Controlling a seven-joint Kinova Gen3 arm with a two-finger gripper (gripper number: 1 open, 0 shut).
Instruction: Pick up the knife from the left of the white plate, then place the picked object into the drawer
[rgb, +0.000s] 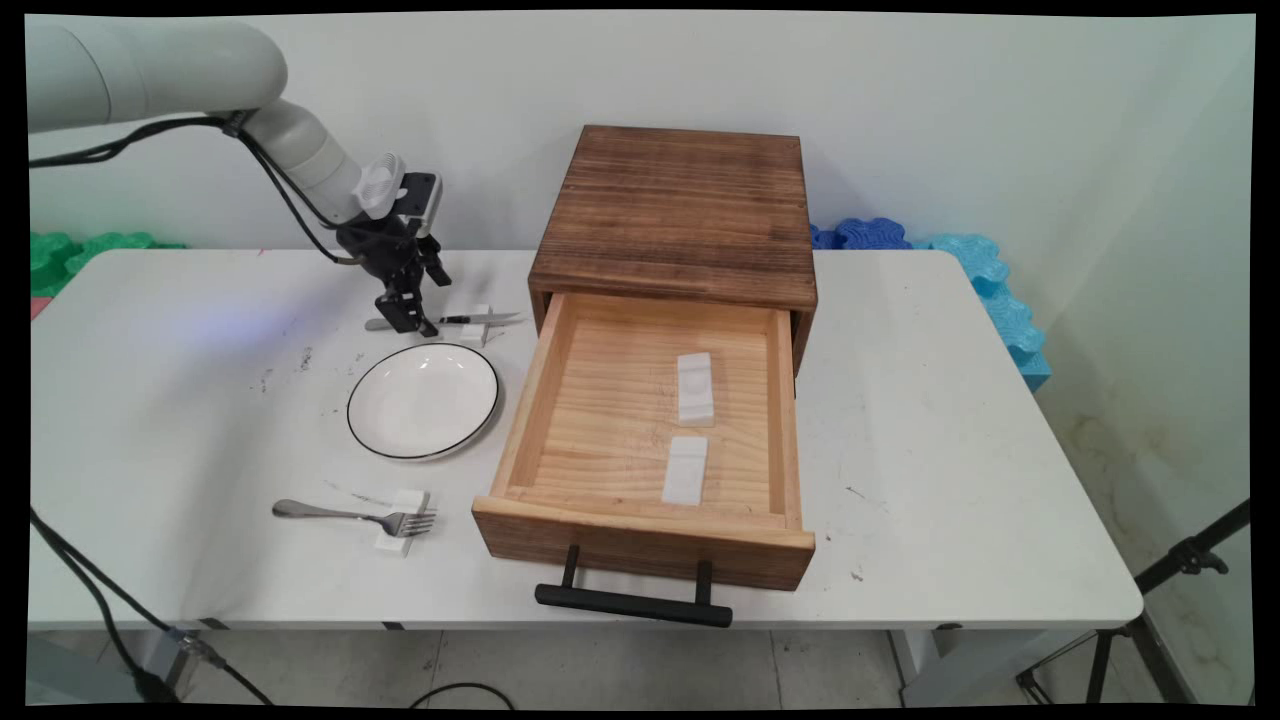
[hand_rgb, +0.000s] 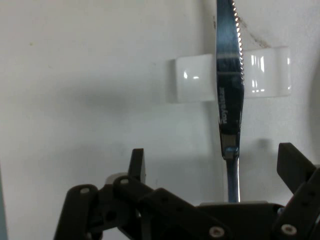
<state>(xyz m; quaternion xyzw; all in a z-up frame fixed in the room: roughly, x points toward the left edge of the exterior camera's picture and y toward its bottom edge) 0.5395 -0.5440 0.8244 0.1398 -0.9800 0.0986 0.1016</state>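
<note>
The gripper is low over the table, right at the handle of a knife that lies behind the plate. In the hand view its fingers stand spread apart, one on each side of the knife's handle with a gap to either side, so nothing is clamped. The lower handle passes out of sight behind the black linkage, and the blade's tip is cut off at the top edge. The serrated blade rests across a small white block (its far half partly hidden under the steel). In the main view the gripper covers most of the handle, and whether a fingertip touches the table is, as far as I can make out, not clear. Near the front edge a fork lies with its tines on another white rest. To the right the wooden box has its drawer pulled out, with two white blocks inside.
</note>
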